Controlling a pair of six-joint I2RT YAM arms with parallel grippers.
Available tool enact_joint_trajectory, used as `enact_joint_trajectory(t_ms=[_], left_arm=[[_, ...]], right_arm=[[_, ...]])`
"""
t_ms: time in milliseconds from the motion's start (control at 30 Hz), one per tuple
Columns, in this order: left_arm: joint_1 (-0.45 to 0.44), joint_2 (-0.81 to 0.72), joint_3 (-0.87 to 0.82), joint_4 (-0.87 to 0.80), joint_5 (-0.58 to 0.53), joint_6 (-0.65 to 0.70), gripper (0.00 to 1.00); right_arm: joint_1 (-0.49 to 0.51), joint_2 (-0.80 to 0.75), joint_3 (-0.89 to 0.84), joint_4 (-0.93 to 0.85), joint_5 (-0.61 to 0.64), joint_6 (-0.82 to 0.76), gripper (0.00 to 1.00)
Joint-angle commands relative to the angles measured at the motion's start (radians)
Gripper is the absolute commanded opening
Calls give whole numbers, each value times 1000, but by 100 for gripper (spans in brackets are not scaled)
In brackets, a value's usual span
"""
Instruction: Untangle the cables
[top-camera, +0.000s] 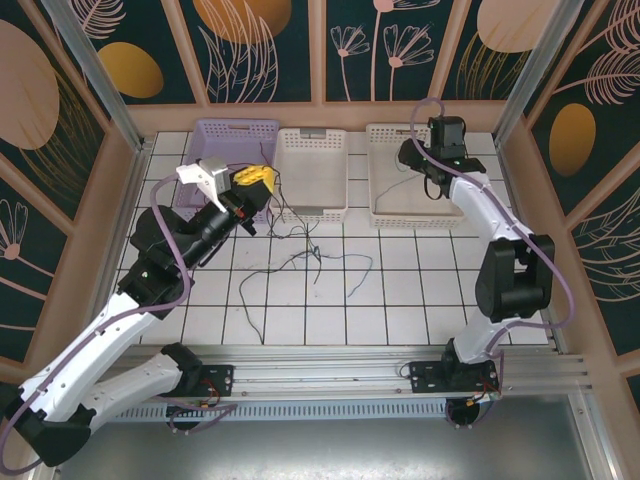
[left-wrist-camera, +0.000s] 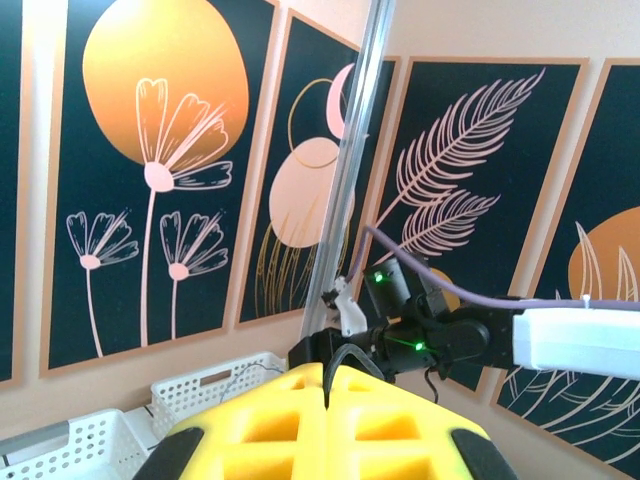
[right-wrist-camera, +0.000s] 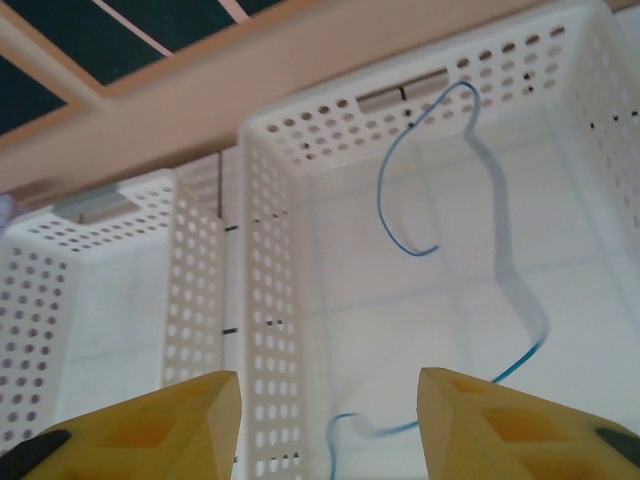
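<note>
Blue cable (right-wrist-camera: 382, 180) in the right white basket (right-wrist-camera: 265, 300), my right pincer (right-wrist-camera: 330, 385) released above it, left pincer (left-wrist-camera: 327, 385) clenched, tangled cables (top-camera: 310, 255) on tiled worktop (top-camera: 420, 290), floral wall panels (top-camera: 260, 40)

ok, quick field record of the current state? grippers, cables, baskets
left gripper: shut, raised beside the lilac basket; cannot tell if a cable is pinched
right gripper: open, nothing between its fingers, above the right white basket
blue cable: lying loose inside that basket
remaining cables: thin dark tangle on the table, in front of the middle white basket
progress: one cable separated, the rest not yet untangled
</note>
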Motion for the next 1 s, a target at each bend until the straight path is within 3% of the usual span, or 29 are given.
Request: enact_joint_trajectory(t_ms=[0,233,400,567,733,967], left_arm=[[2,-16,-15,53,-18,12,0],[3,-27,-27,49,-47,25,0],[1,-34,-35,54,-56,29,0],[2,-40,-43,54,-77,33,0],[3,-54,-52,62,-100,32,0],[2,-59,-62,70,-114,33,0]], right_arm=[[8,-29,-10,-37,41,-9,51],[23,-90,-55,-58,28,10,51],[163,-269,-239,48,-30,-26,54],[313,-435,-497,209,-109,-30,58],[469,-541,-757,426,-107,-51,60],[586,-576,-996,727,-97,-75,64]])
